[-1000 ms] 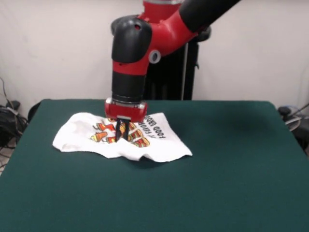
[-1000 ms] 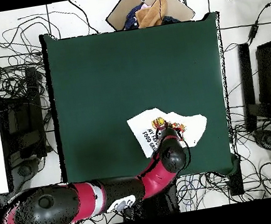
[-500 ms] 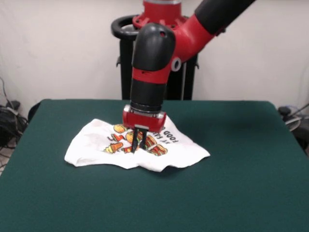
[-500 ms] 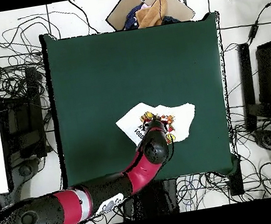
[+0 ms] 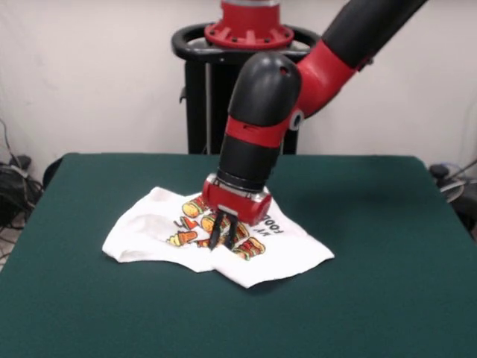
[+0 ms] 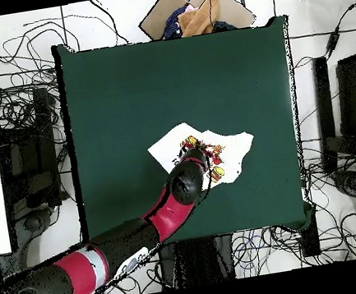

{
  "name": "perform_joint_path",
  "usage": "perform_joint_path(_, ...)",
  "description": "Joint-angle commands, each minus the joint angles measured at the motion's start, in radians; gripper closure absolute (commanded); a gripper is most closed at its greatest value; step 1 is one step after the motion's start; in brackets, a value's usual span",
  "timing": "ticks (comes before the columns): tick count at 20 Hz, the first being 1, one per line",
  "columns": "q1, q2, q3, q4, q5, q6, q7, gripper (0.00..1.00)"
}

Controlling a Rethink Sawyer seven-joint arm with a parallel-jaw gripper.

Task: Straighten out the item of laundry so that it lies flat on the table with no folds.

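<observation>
- While pressing down on one shirt [image 5: 216, 237], one gripper [image 5: 223, 236] is pinching its printed middle, fingers nearly together.
- One green table [image 5: 373, 283] is carrying the rumpled shirt.

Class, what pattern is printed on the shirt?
White shirt with red, orange and yellow food cartoons and black lettering; clearest in the front view.

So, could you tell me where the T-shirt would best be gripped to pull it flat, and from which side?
Probably the raised, folded corner of the T-shirt at the front view's near right, pinched from above and drawn outward over the bare table. That edge lifts off the felt and casts a shadow, giving something to pinch. The gripper now stands on the printed middle, where cloth lies flatter.
</observation>
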Motion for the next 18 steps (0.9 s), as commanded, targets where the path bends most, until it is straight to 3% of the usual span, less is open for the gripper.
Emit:
perform_joint_path(1,0.025,0.051,0.132,-0.197,-0.029,0.045,0.319,0.00)
perform_joint_path(6,0.070,0.053,0.066,-0.080,-0.026,0.090,0.278,0.00)
perform_joint_path(10,0.075,-0.011,-0.003,0.118,-0.081,0.168,0.191,0.00)
perform_joint_path(14,-0.054,-0.147,-0.092,0.341,-0.282,0.324,-0.007,0.00)
perform_joint_path(18,-0.220,-0.182,-0.179,0.419,-0.440,0.469,-0.212,0.00)
